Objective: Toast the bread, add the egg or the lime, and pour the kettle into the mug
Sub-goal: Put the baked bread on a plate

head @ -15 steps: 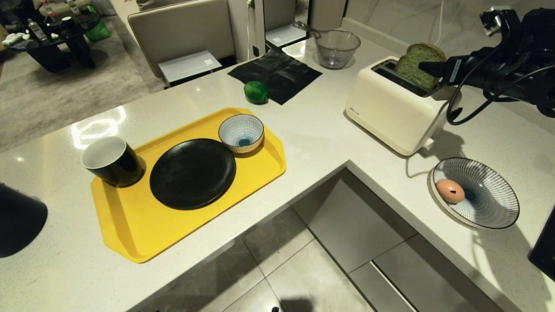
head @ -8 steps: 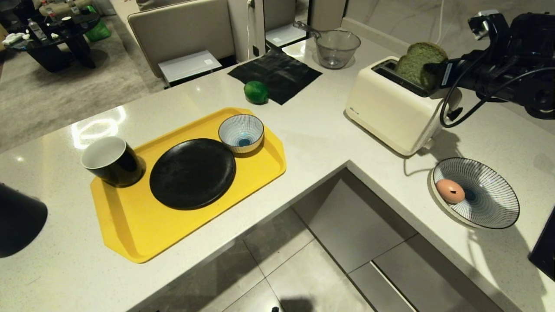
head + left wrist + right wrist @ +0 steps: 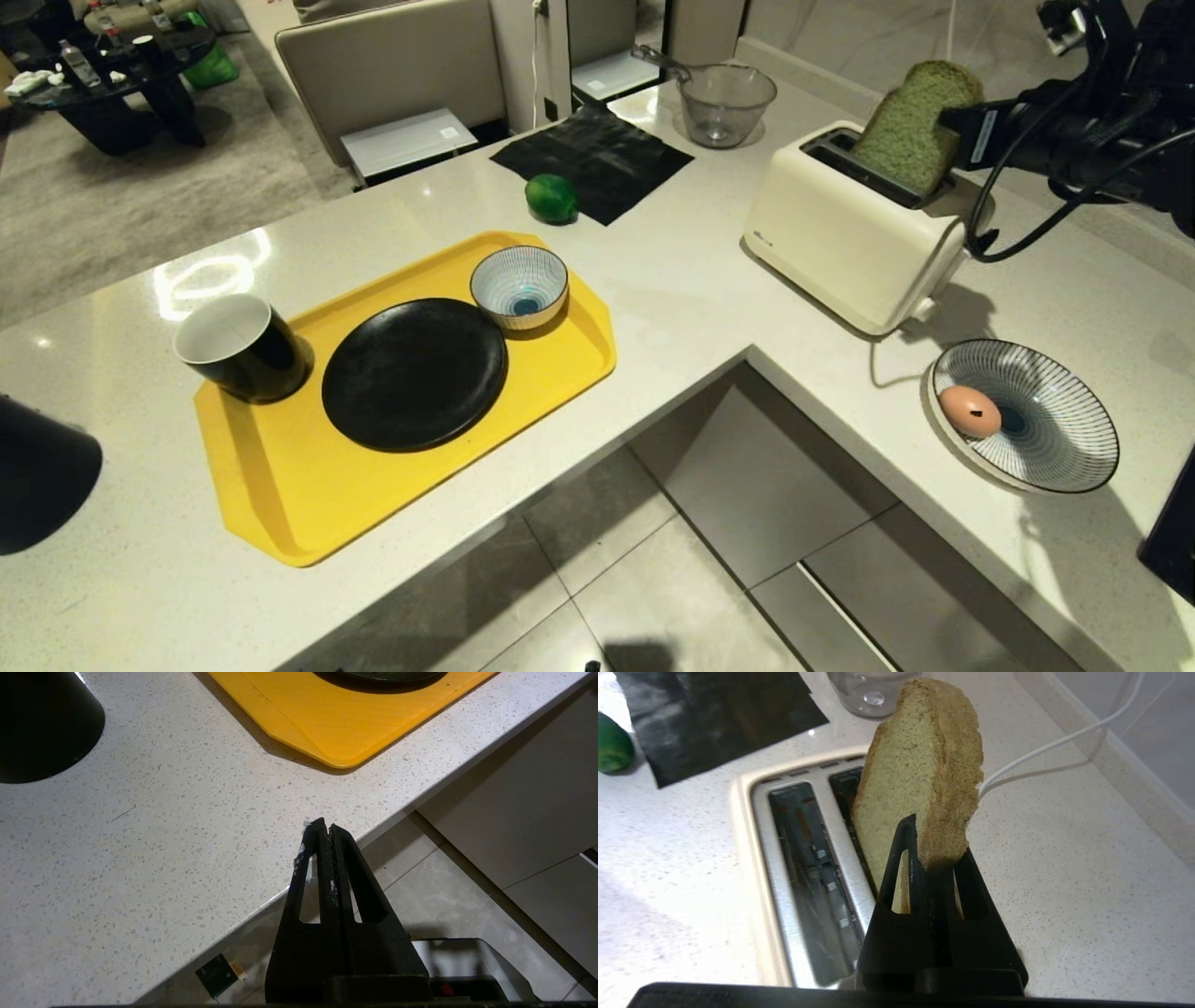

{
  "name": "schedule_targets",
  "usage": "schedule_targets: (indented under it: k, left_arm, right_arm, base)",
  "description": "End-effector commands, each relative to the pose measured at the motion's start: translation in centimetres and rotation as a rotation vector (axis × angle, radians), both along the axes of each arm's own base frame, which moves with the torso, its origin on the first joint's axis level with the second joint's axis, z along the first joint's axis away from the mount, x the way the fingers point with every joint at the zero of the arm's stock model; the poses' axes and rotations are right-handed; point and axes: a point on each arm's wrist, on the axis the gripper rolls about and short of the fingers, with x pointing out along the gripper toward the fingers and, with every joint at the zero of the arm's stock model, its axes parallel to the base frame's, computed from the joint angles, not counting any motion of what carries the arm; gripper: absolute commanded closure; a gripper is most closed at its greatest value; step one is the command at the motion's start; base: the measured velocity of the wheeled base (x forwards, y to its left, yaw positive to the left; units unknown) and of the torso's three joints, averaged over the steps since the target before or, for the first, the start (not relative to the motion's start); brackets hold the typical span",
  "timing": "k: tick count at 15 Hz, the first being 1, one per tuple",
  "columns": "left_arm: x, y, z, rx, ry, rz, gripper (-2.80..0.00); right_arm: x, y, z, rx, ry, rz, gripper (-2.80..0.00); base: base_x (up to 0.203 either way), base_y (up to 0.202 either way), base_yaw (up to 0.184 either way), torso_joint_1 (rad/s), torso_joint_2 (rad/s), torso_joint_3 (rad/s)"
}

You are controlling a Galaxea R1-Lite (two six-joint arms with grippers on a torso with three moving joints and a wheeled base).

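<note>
While the toaster [image 3: 854, 229] stands on the counter [image 3: 672, 280], the right pincer [image 3: 945, 119] grips the bread [image 3: 910, 121], tilted, its lower end in the toaster's rear slot. Left wrist view: the left pincer [image 3: 325, 828], clamped empty, hangs past the counter edge near the yellow tray. Right wrist view: pincer fingers [image 3: 906, 858] pinch the bread's crust above the toaster.
</note>
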Motion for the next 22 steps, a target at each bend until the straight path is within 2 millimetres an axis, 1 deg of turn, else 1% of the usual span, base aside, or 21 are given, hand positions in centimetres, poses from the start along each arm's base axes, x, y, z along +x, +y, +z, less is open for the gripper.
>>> schedule_targets:
  k: [1,8,12,14,18,20,22]
  left_arm:
    - [0.0,0.0,0.0,0.001,-0.001,0.001,0.00]
    - [0.0,0.0,0.0,0.001,-0.001,0.001,0.00]
    - [0.0,0.0,0.0,0.001,-0.001,0.001,0.00]
    - [0.0,0.0,0.0,0.001,-0.001,0.001,0.00]
    - [0.0,0.0,0.0,0.001,-0.001,0.001,0.00]
    - [0.0,0.0,0.0,0.001,-0.001,0.001,0.00]
    - [0.0,0.0,0.0,0.001,-0.001,0.002,0.00]
  right_arm:
    - [-3.4,0.3,2.4,-0.001,-0.056,0.008,0.00]
    - [-11.3,0.7,6.0,0.008,-0.158,-0.010,0.00]
    - [-14.5,0.7,6.6,0.011,-0.182,-0.018,0.00]
    - [-15.4,0.7,6.8,0.026,-0.194,-0.016,0.00]
    - [-15.4,0.7,6.5,0.027,-0.181,-0.018,0.00]
    - [-15.8,0.6,6.2,0.026,-0.175,-0.020,0.00]
    - [-16.4,0.5,6.5,0.029,-0.186,-0.042,0.00]
  base:
    - [0.000,0.000,0.000,0.000,0.00,0.000]
    - [0.000,0.000,0.000,0.000,0.00,0.000]
    - [0.000,0.000,0.000,0.000,0.00,0.000]
    - [0.000,0.000,0.000,0.000,0.00,0.000]
    - [0.000,0.000,0.000,0.000,0.00,0.000]
    - [0.000,0.000,0.000,0.000,0.00,0.000]
    - [0.000,0.000,0.000,0.000,0.00,0.000]
